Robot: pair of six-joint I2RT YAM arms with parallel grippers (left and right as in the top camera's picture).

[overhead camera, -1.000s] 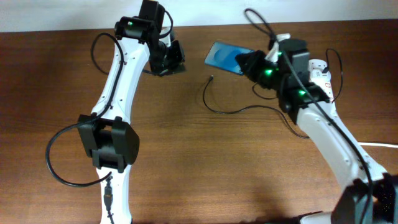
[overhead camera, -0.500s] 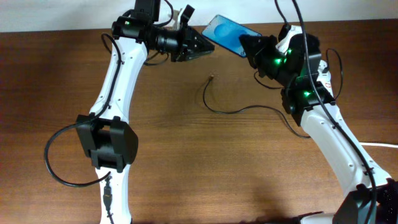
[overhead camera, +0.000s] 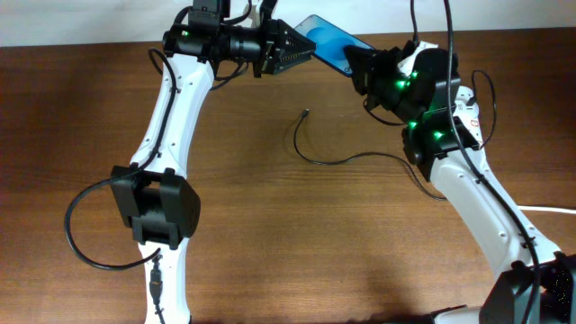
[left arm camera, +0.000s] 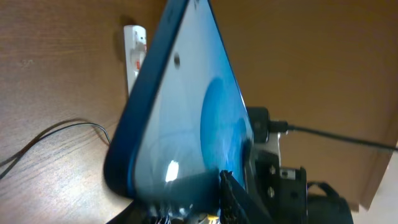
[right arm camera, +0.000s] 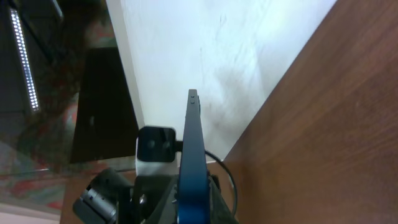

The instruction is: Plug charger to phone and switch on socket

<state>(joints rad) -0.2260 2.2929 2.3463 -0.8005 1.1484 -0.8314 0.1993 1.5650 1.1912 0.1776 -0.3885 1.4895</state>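
The phone (overhead camera: 328,43), with its blue screen, is held off the table at the back, between both grippers. My right gripper (overhead camera: 358,63) is shut on its right end; in the right wrist view the phone (right arm camera: 193,158) is edge-on between the jaws. My left gripper (overhead camera: 292,49) is at its left end, with the jaws on either face of the phone (left arm camera: 186,106). The charger, a thin black cable (overhead camera: 346,160), curves on the table with its free plug (overhead camera: 307,112) lying loose. The socket, a white power strip (overhead camera: 468,112), is partly hidden behind my right arm and also shows in the left wrist view (left arm camera: 134,59).
A white wall runs along the back table edge (overhead camera: 90,42). A thick white cord (overhead camera: 549,210) leaves at the right. The left arm's base (overhead camera: 162,211) stands front left. Bare wood (overhead camera: 297,243) fills the middle and front.
My right gripper raised the phone a little higher. My left gripper swung right and came onto the phone's left end.
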